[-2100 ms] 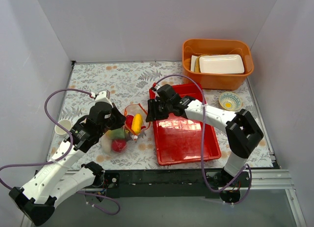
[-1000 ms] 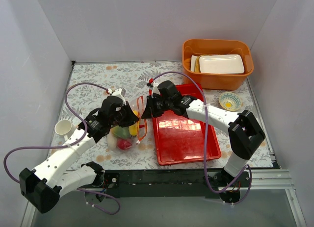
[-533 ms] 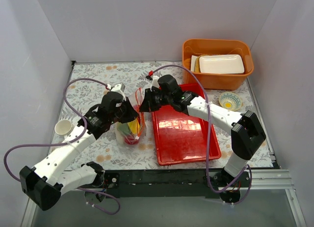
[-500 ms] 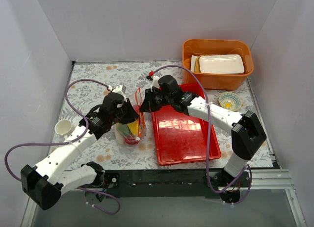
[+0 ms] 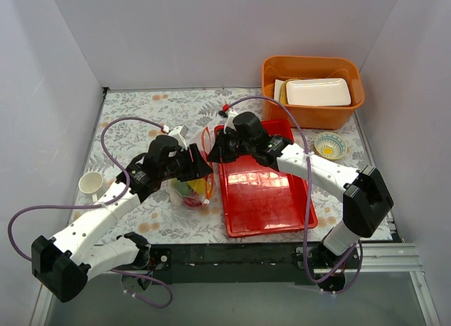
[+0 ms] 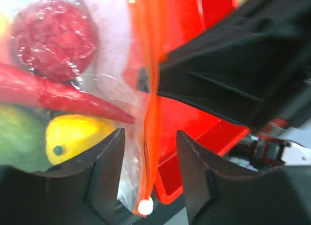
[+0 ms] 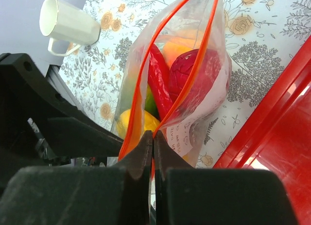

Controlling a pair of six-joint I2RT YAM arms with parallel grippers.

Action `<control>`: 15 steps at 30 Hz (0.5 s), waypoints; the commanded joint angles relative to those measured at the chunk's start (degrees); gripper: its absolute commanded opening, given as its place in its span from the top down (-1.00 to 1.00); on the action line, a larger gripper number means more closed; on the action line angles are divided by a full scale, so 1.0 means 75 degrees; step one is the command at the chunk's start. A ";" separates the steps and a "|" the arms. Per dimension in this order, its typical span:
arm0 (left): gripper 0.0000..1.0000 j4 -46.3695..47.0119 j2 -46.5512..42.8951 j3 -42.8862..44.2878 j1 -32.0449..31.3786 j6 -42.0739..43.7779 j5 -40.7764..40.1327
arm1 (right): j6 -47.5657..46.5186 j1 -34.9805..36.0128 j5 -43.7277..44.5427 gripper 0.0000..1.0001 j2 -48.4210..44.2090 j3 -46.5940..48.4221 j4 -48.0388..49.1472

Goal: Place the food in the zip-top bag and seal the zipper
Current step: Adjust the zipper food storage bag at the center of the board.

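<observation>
Bag [image 5: 189, 193] — floral cloth [image 5: 141, 122] beneath; white walls [image 5: 211, 30]

Clear crinkly plastic bag [image 7: 214, 96], glossy red tray [image 5: 268, 199]

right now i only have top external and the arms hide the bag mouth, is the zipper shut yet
Observer: No. In the right wrist view the right gripper is shut on the zipper at one end, and beyond its fingertips the two tracks spread apart.
Operator: ok and is the left one pinching it too
Observer: No, the left wrist view shows the left gripper open, one finger each side of the strip with gaps showing.
Operator: any food poking out of the mouth
Observer: None that I can see; a red round piece, a red chili and a yellow piece sit inside the zip-top bag.
</observation>
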 commanded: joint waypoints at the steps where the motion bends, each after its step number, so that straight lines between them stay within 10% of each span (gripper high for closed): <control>1: 0.03 0.0505 -0.0425 -0.0016 0.0006 0.0096 0.0631 | 0.0119 -0.0064 0.0237 0.97 -0.0113 -0.0030 0.0111; 15: -0.06 0.1009 -0.0063 -0.0649 0.0006 0.0049 0.1357 | 0.0177 -0.0170 0.0144 0.97 -0.0124 -0.0030 0.0134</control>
